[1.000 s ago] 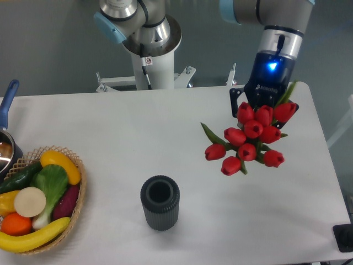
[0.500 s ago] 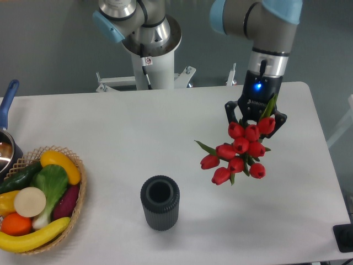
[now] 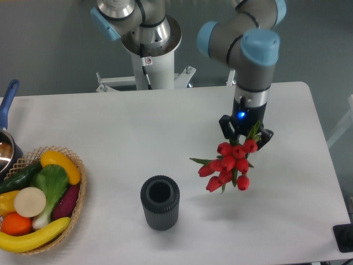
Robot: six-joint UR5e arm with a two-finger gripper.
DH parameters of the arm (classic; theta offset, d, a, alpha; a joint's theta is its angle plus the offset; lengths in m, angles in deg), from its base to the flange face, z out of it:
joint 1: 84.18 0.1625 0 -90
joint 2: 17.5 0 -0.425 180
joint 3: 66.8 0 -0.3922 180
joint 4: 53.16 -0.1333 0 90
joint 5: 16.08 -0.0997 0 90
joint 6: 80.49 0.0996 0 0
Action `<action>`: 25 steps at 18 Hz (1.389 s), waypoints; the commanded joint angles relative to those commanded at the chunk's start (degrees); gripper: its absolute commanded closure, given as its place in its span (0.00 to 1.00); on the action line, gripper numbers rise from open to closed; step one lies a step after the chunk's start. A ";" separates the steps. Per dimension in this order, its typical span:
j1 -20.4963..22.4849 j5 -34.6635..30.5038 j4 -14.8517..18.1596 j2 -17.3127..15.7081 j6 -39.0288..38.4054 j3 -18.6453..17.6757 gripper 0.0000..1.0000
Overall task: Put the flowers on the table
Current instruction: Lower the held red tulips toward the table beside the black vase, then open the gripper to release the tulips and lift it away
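Observation:
The flowers (image 3: 229,164), a bunch of red tulips with green leaves, hang heads-down toward the camera over the right half of the white table (image 3: 110,127). My gripper (image 3: 246,132) is shut on their stems, which its fingers mostly hide. The bunch looks low over the tabletop; whether the blooms touch it I cannot tell. A dark ribbed vase (image 3: 160,202) stands upright to the lower left of the flowers, apart from them.
A wicker basket (image 3: 74,204) of colourful vegetables sits at the table's left front edge. A pot with a blue handle (image 3: 7,102) shows at the far left. The robot's base (image 3: 149,38) stands behind the table's back edge.
The gripper has moved left and down toward the table with the flowers, so the bunch looks smaller and nearer the vase. The arm's elbow has swung into view above.

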 joint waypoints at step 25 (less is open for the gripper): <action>-4.06 -4.32 -0.26 -8.06 0.00 3.25 0.00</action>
